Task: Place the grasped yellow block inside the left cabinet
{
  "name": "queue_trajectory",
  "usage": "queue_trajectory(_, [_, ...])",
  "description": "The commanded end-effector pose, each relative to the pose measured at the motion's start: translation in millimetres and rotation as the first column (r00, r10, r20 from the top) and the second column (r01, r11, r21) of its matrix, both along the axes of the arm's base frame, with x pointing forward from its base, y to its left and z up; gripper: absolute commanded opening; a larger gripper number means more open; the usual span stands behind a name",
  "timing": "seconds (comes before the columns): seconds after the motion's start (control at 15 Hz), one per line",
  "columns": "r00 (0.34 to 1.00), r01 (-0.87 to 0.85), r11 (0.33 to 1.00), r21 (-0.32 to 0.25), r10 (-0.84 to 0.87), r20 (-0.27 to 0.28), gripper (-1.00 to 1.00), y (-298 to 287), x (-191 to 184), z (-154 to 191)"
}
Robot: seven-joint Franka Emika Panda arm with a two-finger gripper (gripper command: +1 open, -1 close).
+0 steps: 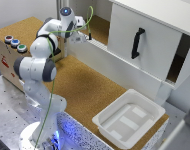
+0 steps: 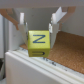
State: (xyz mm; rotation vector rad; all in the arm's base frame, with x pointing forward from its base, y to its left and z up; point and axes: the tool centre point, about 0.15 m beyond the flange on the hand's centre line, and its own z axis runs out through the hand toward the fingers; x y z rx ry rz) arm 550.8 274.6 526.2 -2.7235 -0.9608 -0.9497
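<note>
The white, doorless left cabinet with its cork-brown floor (image 1: pixel 99 27) already has the white robot arm's gripper (image 1: pixel 88 34) at its front edge, clamped on the small yellow block (image 2: pixel 39 44). Releasing it inside remains. The black-handled white door (image 1: pixel 140 47) and white tray (image 1: pixel 129 118) lie clear.

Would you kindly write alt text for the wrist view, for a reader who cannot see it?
A gripper holds a yellow block marked with a dark Z-like symbol between its white fingers. Behind the block lie the cork-brown floor and white edge of the left cabinet.
</note>
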Motion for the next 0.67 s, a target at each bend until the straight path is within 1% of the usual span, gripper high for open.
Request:
queue_trajectory(0.0, [0.969, 0.173, 0.985, -0.023, -0.175, -0.176, -1.00, -2.0, 83.2, -5.6])
queue_trajectory(0.13, [0.944, 0.259, 0.966, -0.006, -0.254, -0.208, -1.00, -15.3, 98.3, -19.9])
queue_trajectory(0.2, [0.931, 0.297, 0.955, -0.011, -0.292, -0.219, -1.00, -19.8, 105.4, -25.5])
queue_trajectory(0.27, [0.926, 0.313, 0.949, -0.036, -0.314, -0.208, -1.00, -19.8, 110.6, -28.5])
queue_trajectory(0.33, [0.927, 0.320, 0.945, -0.063, -0.326, -0.186, -1.00, -19.0, 112.7, -30.5])
queue_trajectory(0.47, [0.915, 0.349, 0.931, -0.109, -0.363, -0.176, -1.00, -19.5, 118.1, -40.9])
queue_trajectory(0.53, [0.904, 0.376, 0.919, -0.118, -0.392, -0.173, -1.00, -22.4, 120.0, -49.4])
queue_trajectory(0.6, [0.889, 0.402, 0.906, -0.131, -0.420, -0.183, -1.00, -23.9, 121.7, -56.0])
